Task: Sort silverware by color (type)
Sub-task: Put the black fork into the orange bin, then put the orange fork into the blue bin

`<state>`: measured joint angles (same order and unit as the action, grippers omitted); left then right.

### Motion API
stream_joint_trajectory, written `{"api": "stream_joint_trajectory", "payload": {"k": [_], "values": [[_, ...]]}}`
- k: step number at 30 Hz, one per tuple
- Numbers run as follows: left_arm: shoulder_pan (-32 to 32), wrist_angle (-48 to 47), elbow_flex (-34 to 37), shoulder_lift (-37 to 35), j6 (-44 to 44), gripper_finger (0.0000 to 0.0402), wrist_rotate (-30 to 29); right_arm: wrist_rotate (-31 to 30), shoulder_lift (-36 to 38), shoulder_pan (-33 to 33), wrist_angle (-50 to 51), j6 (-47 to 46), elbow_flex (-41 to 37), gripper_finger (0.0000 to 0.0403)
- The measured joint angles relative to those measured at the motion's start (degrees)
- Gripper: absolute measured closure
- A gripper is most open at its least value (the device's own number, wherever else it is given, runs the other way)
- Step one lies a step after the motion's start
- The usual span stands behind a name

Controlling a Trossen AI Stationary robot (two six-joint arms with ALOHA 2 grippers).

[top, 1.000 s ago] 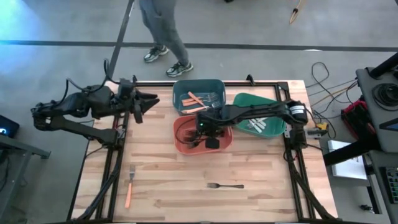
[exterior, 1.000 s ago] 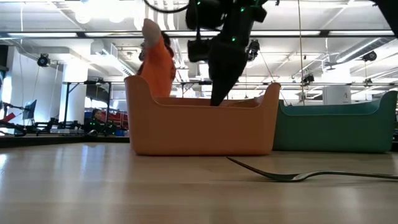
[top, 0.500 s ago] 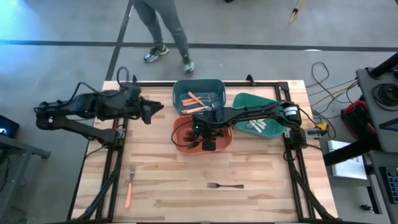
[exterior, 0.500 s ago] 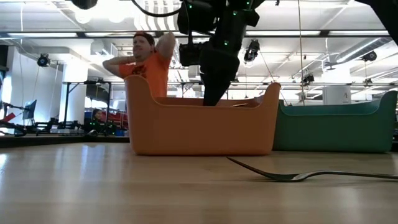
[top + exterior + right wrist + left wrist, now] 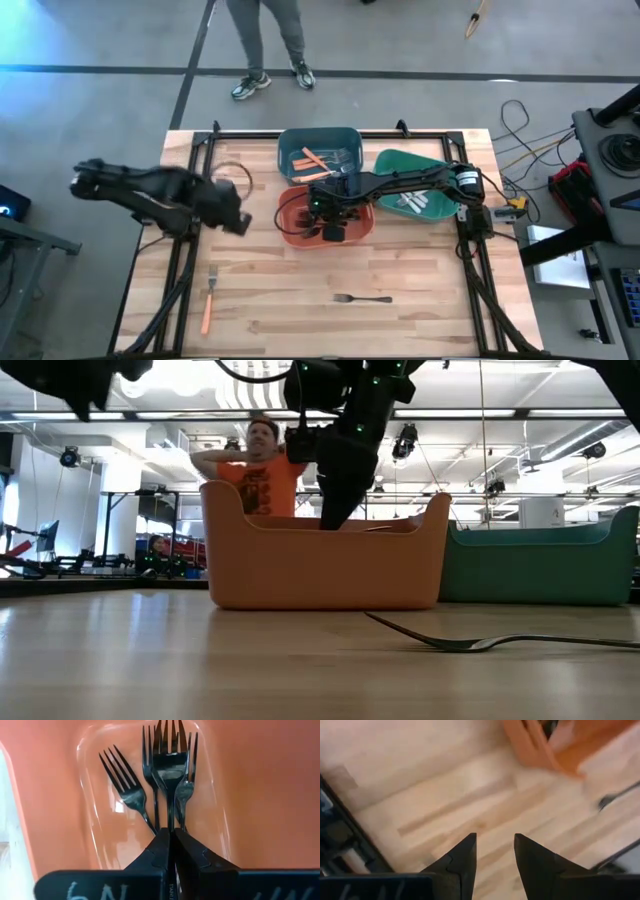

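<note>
Black on orange-red: your right gripper (image 5: pixel 171 837) is clenched on a black fork (image 5: pixel 170 765), fingers pinched tight on its handle, and it's down inside the orange-red bin (image 5: pixel 290 228). From the right wrist view the held fork runs straight out ahead of the fingers, tines leading, and it hangs right over the other black forks (image 5: pixel 122 785) already lying on the bin floor. Their long axes run nearly the same way as the one you're holding. So the drop is directly below the claw; I'd judge a simple release finishes this one.

Moving outward, the teal bin (image 5: pixel 290 140) sits just behind with orange-handled pieces (image 5: pixel 312 160) in it, and the green bin (image 5: pixel 395 160) beside it holds silver pieces (image 5: pixel 412 202).

Your left gripper (image 5: pixel 494 851) is released, fingers apart over bare wood, nothing between them. From above it hovers near the table's left edge. An orange-handled fork (image 5: pixel 208 300) lies at the front left, long axis running front to back, metal head toward the bins, and your left arm is clearly the nearer one for it. A dark fork (image 5: pixel 362 298) lies at the front centre, long axis left to right.

The low view shows that front fork (image 5: pixel 470 642) flat on the wood and the right arm dipping below the bin's rim, but hides the bin's contents; only the right wrist view shows the grip and the pile beneath. A person in an orange shirt (image 5: pixel 262 478) stands beyond the table.
</note>
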<state>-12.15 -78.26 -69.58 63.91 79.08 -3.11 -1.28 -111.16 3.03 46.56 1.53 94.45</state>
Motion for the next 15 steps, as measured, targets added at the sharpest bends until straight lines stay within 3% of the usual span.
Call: {"api": "stream_joint_trajectory", "payload": {"k": [9, 15], "values": [[-11.08, 0.6, 4.53, 4.42, 10.64, 0.0287, 5.53, -0.02, 0.0, 0.0, -0.67, -0.01, 0.0, 0.036], [-16.5, 7.97, 11.94, 3.93, 20.84, 0.0287, 8.61, -0.13, 0.03, 0.0, -0.87, -0.05, 0.0, 0.0321]]}}
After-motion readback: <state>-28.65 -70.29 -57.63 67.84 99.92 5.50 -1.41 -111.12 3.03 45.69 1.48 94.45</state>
